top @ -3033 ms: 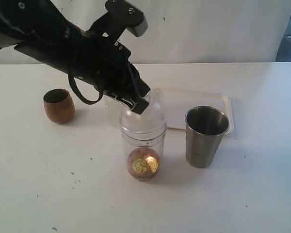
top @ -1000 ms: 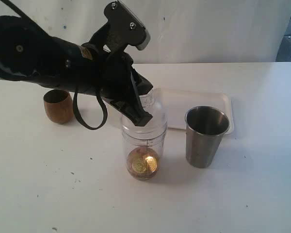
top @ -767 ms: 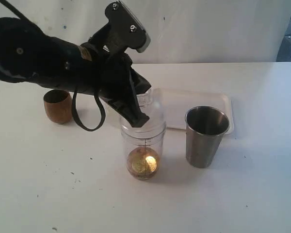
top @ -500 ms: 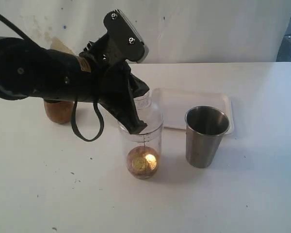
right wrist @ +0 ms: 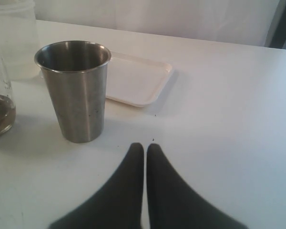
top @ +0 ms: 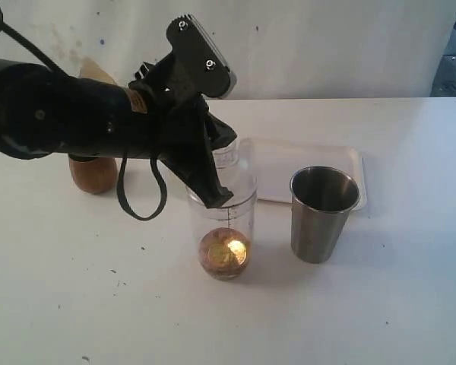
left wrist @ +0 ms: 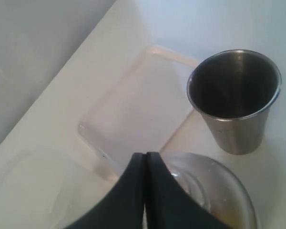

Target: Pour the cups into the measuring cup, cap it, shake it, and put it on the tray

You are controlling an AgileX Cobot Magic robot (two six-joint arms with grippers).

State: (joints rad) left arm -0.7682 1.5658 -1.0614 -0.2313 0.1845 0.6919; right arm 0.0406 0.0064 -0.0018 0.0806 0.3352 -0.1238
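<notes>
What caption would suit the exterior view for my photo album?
Left arm's shut fingers at the clear measuring cup's top; steel tumbler beside it, white tray behind.

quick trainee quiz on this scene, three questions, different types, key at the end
1. True or false: the steel tumbler stands on the tray.
2. The left end effector is over which vessel? A. the measuring cup B. the wooden cup C. the steel tumbler
3. In one word, is the right end effector open or shut?

Key: 1 false; 2 A; 3 shut
</notes>
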